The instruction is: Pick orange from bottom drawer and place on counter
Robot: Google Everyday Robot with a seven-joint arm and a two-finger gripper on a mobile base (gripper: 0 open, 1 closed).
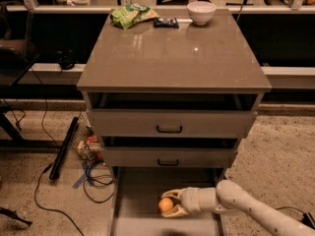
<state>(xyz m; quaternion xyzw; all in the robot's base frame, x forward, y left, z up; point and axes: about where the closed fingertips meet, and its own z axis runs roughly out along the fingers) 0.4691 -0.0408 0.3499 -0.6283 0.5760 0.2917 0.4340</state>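
Observation:
The orange (166, 205) is held between the fingers of my gripper (171, 204), well above the floor of the open bottom drawer (135, 200). My arm reaches in from the lower right. The gripper is shut on the orange, one finger above it and one below. The counter (172, 53) is the glossy grey-brown top of the cabinet, well above the gripper. The two upper drawers with dark handles are slightly open.
On the counter's far edge lie a green snack bag (132, 14), a dark wrapped bar (166, 22) and a white bowl (201, 12). Cables (96, 178), a black rod (64, 147) and small clutter lie on the floor left of the cabinet.

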